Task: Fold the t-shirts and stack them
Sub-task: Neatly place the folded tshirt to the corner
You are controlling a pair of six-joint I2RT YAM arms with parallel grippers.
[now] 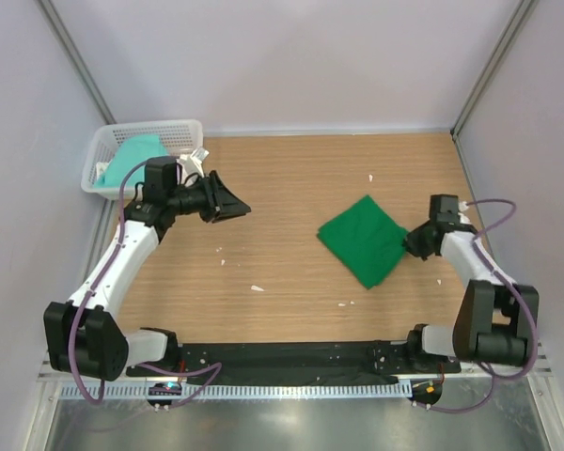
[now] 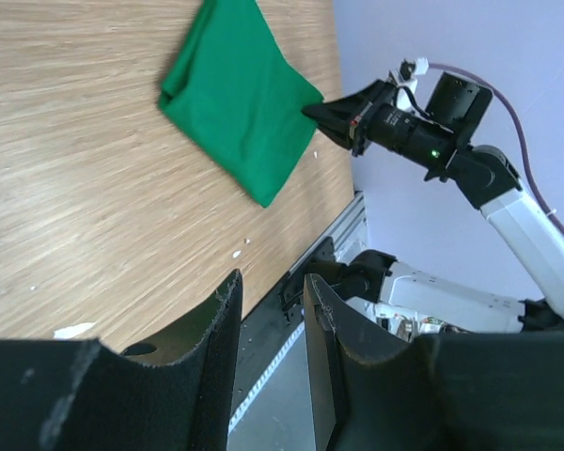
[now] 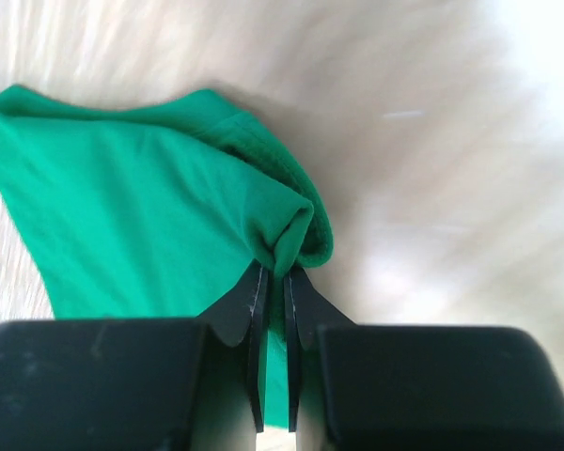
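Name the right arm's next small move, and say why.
Probably drag the t-shirt along the table by its pinched corner. The right gripper is shut on a corner of the green t-shirt, which lies folded on the table, so pulling there should slide the whole shirt along.

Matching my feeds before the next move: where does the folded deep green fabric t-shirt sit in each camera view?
Top external: folded deep green fabric t-shirt, right of centre on the wooden table.
Left wrist: the t-shirt, top middle.
Right wrist: the t-shirt, left half and centre.
Shared landmark: the right gripper, shut on the t-shirt's corner in all three.
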